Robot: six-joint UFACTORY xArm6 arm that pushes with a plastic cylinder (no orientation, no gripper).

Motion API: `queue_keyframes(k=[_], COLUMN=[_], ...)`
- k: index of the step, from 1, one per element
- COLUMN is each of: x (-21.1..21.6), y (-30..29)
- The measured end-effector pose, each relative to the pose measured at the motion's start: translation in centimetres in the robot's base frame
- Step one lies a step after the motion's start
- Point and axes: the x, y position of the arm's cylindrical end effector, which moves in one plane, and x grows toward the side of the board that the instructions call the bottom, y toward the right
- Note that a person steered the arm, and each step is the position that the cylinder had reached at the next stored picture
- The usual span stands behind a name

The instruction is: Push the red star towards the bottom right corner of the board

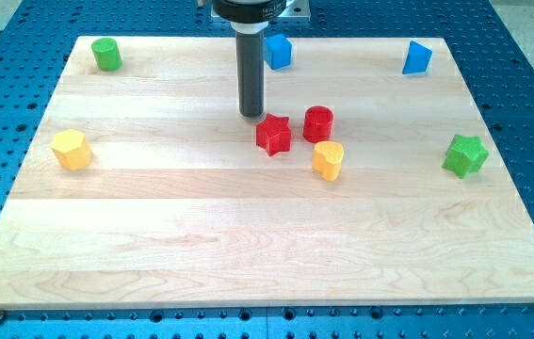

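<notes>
The red star [273,134] lies near the middle of the wooden board [248,235], slightly above centre. My tip [251,114] is just to the star's upper left, very close to it or touching it. A red cylinder [318,123] stands just right of the star. A yellow heart [328,160] lies below and to the right of the star.
A green cylinder [106,54] is at the top left. A yellow hexagonal block [72,150] is at the left. A blue block [278,51] is at the top centre, another blue block [417,58] at the top right. A green star [464,155] is at the right edge.
</notes>
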Motion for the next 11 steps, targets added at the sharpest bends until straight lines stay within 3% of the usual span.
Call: queue_keyframes(k=[2, 5, 6, 9, 11], x=[5.5, 3.1, 4.3, 15.9, 16.0], y=[2.8, 6.0, 5.5, 2.8, -3.7])
